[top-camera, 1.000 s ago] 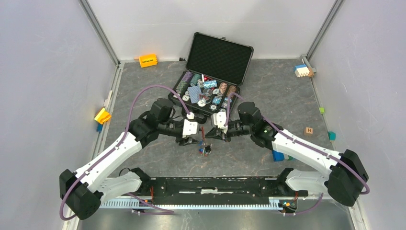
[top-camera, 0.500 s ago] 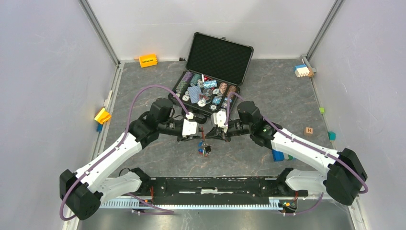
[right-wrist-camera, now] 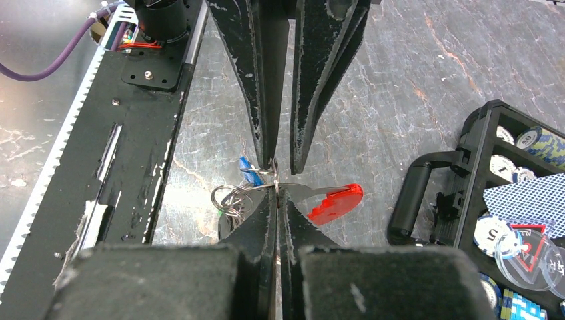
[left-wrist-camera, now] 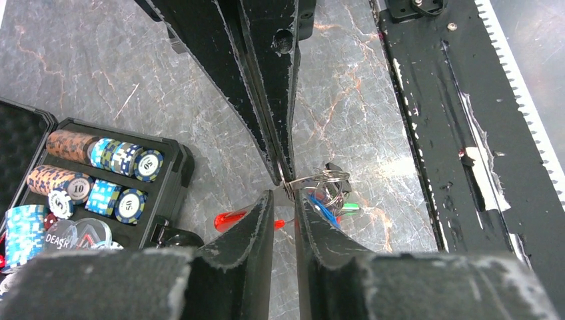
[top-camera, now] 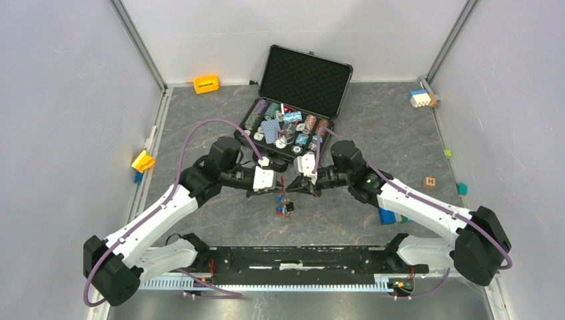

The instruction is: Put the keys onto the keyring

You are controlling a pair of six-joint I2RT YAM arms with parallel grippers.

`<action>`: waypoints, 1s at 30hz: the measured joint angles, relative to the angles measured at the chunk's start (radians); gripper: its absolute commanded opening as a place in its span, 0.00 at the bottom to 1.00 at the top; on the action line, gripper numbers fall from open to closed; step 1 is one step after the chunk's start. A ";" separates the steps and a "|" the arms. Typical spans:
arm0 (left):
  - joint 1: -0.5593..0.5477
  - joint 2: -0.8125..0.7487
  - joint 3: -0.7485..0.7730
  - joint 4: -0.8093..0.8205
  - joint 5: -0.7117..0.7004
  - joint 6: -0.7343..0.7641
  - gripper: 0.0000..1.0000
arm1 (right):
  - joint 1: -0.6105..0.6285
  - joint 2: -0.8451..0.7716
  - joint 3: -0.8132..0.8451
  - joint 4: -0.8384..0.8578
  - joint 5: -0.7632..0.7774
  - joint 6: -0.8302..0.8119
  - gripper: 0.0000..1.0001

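right claw (right-wrist-camera: 276, 192) clamped on keyring (right-wrist-camera: 333, 202) | left claw (left-wrist-camera: 284, 198) barely parted, grip unclear | risk: opposing pinches may twist keyring loose, dropping keys (right-wrist-camera: 245, 167)

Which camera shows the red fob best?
Right wrist view: the red fob shows whole and close. The left wrist view shows it half hidden; the top view gives barely a tiny red speck.

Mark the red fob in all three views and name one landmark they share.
Top view: red fob near centre, just below the black chip case.
Left wrist: lower middle, left of centre.
Right wrist: right of centre.
Shared landmark: the chip case, lower left in the left wrist view, right side in the right wrist view.
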 measured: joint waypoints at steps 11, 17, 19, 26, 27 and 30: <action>0.000 0.018 -0.001 0.014 0.028 -0.017 0.09 | -0.006 0.000 0.000 0.000 0.000 0.000 0.00; 0.000 0.019 -0.005 0.022 0.028 -0.031 0.04 | -0.007 0.000 0.000 -0.001 0.000 0.000 0.00; 0.000 0.019 -0.006 0.024 0.028 -0.033 0.02 | -0.008 0.000 0.000 -0.002 0.000 0.000 0.00; 0.000 0.001 -0.023 0.045 0.023 -0.050 0.02 | -0.011 0.000 0.000 0.000 0.000 -0.002 0.00; 0.000 -0.003 -0.024 0.046 0.022 -0.055 0.02 | -0.011 0.000 0.000 0.000 0.000 -0.005 0.00; 0.000 -0.005 -0.025 0.051 0.006 -0.076 0.02 | -0.011 0.000 0.000 0.002 0.002 -0.010 0.03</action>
